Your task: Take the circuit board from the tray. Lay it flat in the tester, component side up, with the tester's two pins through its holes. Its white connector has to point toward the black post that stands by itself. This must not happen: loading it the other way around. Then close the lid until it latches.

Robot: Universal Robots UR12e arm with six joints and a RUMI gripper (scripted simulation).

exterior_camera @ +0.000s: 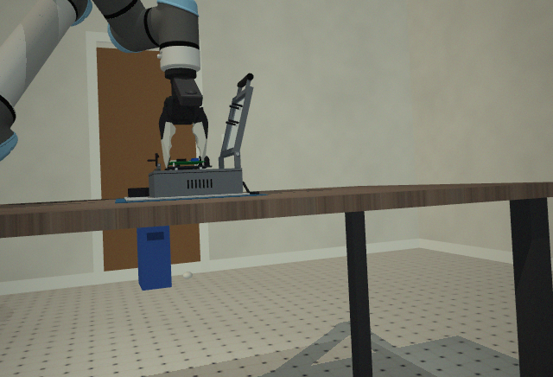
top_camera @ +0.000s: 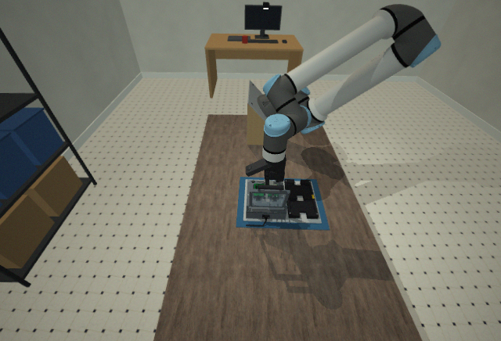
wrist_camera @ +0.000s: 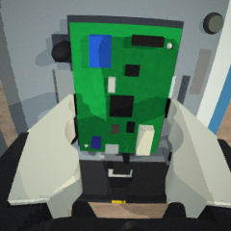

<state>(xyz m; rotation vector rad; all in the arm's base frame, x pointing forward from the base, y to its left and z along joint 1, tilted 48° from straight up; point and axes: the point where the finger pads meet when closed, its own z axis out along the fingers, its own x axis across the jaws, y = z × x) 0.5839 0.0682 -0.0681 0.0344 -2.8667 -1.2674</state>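
Note:
The green circuit board (exterior_camera: 187, 162) (wrist_camera: 91, 87) is component side up over the grey tester (top_camera: 264, 213) (exterior_camera: 199, 183). My gripper (exterior_camera: 187, 161) (wrist_camera: 120, 97) is shut on its two long edges. In the wrist view its white connector (wrist_camera: 145, 140) is at the lower right, near the tray, and the blue block is at the upper left. A round black post (wrist_camera: 61, 51) stands beside the board's upper left. In the exterior view the board is just above dark supports. Whether both pins are through the holes cannot be told. The lid (exterior_camera: 240, 123) (top_camera: 264, 199) stands open.
The black tray (top_camera: 302, 208) (wrist_camera: 144, 185) is beside the tester. The raised lid with its bar handle (exterior_camera: 244, 79) stands close to my fingers. A small black latch part (exterior_camera: 156, 159) is on the tester's opposite side. A cable leads from the tester. A blue mat (top_camera: 240, 222) lies underneath.

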